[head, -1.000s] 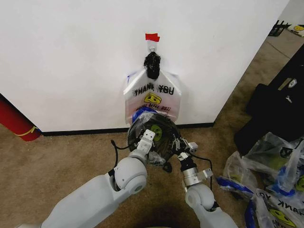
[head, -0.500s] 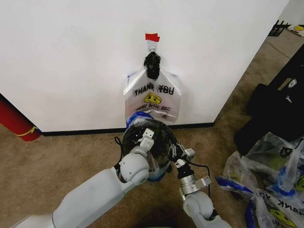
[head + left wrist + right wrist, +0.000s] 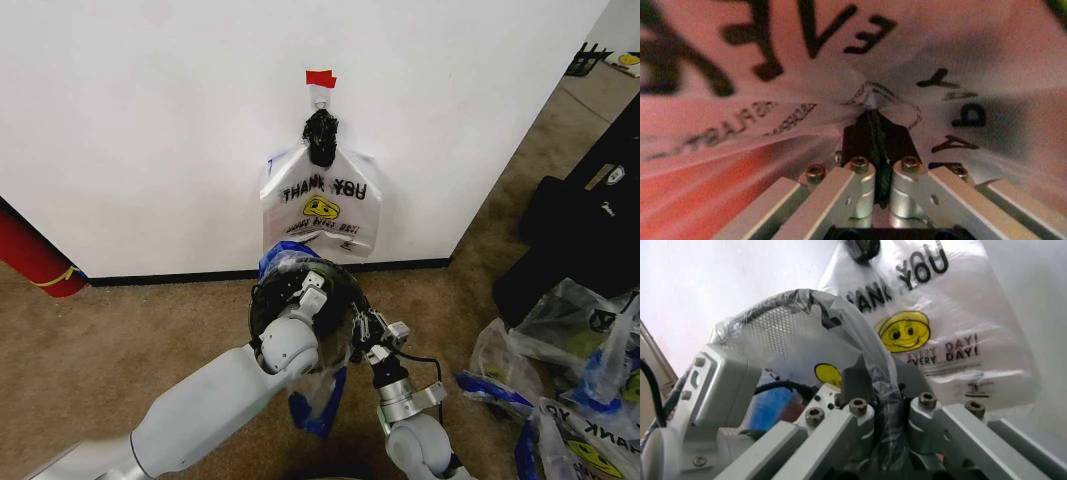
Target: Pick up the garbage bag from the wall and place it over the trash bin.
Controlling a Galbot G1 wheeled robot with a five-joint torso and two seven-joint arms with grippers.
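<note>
Garbage bag [image 3: 318, 385] is stretched over the trash bin [image 3: 290, 290], below a second THANK YOU bag [image 3: 322, 205] hanging on the wall [image 3: 150, 120]. Left pincer [image 3: 875, 131] is clamped together on bag film at the bin. Right pincer [image 3: 875, 385] is pinched on plastic beside the bin rim.
</note>
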